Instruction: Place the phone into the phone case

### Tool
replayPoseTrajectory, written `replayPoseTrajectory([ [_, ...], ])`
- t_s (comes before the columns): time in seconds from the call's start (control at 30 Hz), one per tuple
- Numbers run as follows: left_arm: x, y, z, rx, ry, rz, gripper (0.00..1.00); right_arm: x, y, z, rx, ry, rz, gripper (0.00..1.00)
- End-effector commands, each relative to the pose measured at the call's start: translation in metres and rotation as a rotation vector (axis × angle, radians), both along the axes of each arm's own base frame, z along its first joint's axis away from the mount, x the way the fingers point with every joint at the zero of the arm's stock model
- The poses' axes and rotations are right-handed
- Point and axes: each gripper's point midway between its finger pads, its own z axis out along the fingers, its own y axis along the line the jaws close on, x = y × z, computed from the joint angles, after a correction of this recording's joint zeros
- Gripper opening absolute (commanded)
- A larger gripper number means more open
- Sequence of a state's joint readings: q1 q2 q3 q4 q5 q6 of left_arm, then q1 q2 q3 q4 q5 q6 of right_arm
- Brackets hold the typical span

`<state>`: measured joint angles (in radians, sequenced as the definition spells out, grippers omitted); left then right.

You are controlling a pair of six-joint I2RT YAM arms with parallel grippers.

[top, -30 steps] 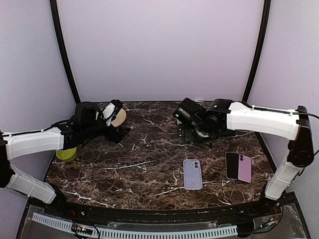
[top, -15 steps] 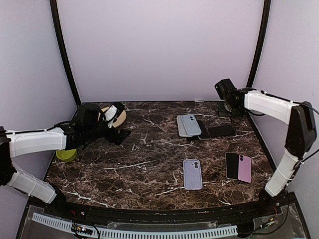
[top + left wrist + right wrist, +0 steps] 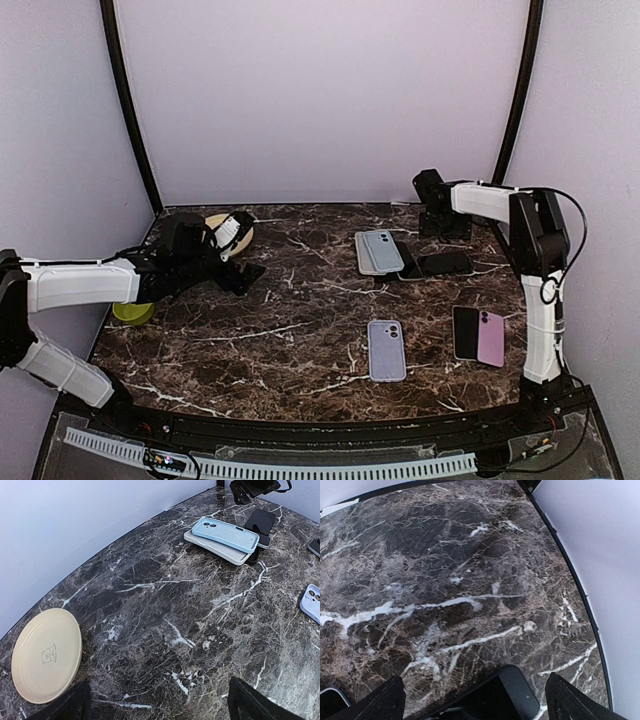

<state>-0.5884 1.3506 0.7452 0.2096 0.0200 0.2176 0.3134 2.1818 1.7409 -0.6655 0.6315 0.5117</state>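
My left claw (image 3: pixel 157 707): released, jaws wide, high over the worktop (image 3: pixel 150 630) beside the plate (image 3: pixel 46 655). My right claw (image 3: pixel 475 705): released, at the far right corner, by a black phone (image 3: pixel 505 690). Lilac phone (image 3: pixel 386 350): face down, near centre. Blue case (image 3: pixel 226 534): stacked on grey case (image 3: pixel 220 551), far side. Black and pink pair (image 3: pixel 477 335): right, touching.

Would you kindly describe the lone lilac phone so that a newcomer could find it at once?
Start at the dark marble table and look to the middle of its near half. The lilac phone lies there camera side up, touching nothing, whereas the blue-and-grey stack sits farther back and the black and pink pair lies to its right.
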Motion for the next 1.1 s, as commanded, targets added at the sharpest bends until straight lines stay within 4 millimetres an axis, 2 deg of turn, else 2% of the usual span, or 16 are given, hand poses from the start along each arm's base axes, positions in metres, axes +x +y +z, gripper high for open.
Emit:
replayPoseTrajectory([
  [0.0,-0.001,-0.003,-0.001,0.004,-0.014,-0.013,0.97,0.014,0.006,-0.01,-0.022,0.034,0.024,0.98],
  [0.3,-0.002,-0.005,-0.002,0.004,-0.013,-0.02,0.97,0.018,0.016,-0.044,-0.029,0.109,0.102,0.97],
  [0.47,-0.002,-0.005,-0.001,0.008,-0.017,-0.02,0.97,0.008,0.015,-0.063,-0.058,0.181,0.123,0.97],
  [0.53,-0.002,-0.005,-0.001,0.011,-0.018,-0.02,0.97,0.0,0.016,-0.067,-0.058,0.205,0.131,0.96],
  [0.83,-0.003,-0.006,0.002,0.007,-0.025,-0.025,0.97,-0.049,0.04,-0.061,-0.118,0.255,0.228,0.96],
  [1.07,-0.004,-0.005,0.005,0.011,-0.036,-0.026,0.97,-0.09,0.023,-0.057,-0.134,0.297,0.194,0.97],
])
